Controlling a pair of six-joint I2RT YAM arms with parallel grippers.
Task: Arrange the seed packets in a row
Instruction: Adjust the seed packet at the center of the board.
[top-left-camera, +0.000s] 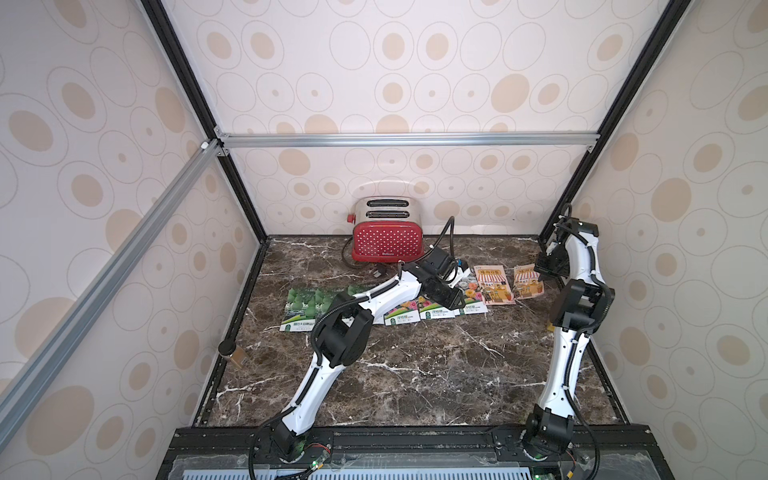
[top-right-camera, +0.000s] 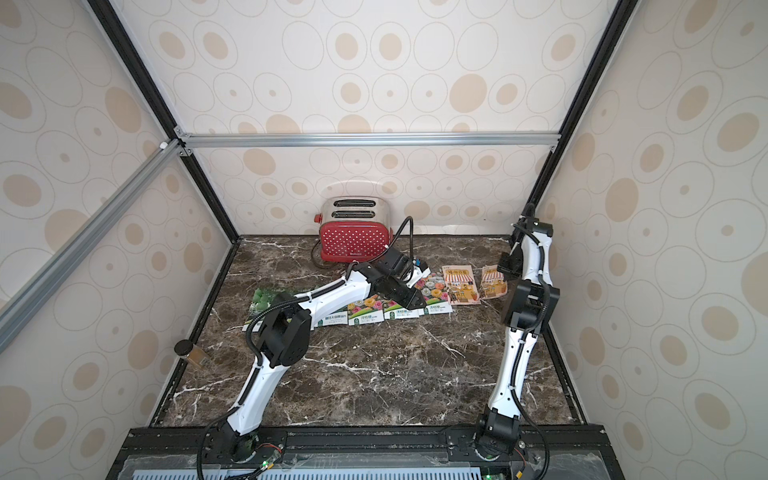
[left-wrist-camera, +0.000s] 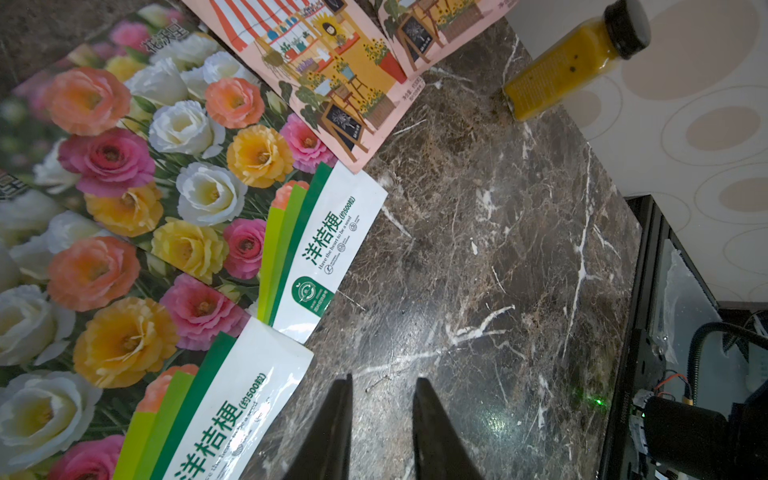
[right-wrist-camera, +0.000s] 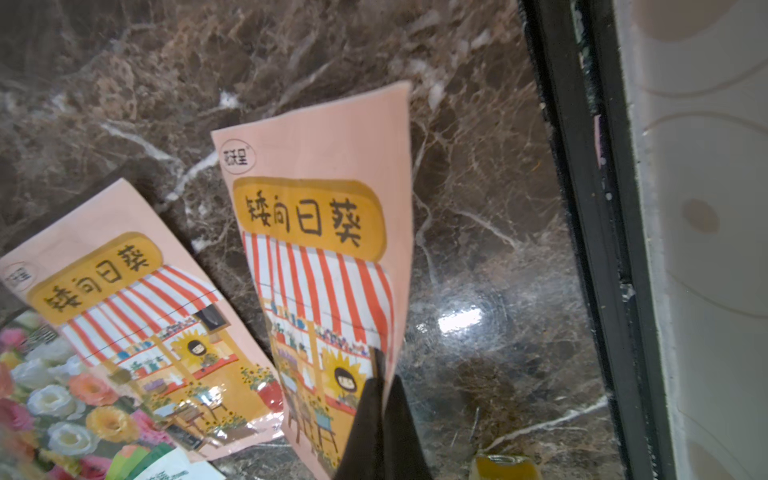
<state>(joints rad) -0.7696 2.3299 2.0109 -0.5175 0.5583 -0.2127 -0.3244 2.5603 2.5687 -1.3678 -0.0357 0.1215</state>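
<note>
Gripping 1 awning-print packet (right-wrist-camera: 324, 257), right claw (right-wrist-camera: 380, 388), arm (top-left-camera: 582, 257) steeply folded.

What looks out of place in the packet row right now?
The rightmost shop-print packet is pinched at its edge in the shut right pincer, tilted up and bowed rather than flat. The flower packets overlap one another at their edges.

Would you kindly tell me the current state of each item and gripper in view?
left gripper: open, holding nothing.
right gripper: shut on end shop packet.
end shop packet: pinched at one edge, partly raised.
other shop packet: lying flat.
flower packets: flat, edges overlapping.
green gourd packets: flat, partly hidden.
toaster: upright, slots look empty.
yellow bottle: cap on.
dark-lidded jar: lid on.
</note>
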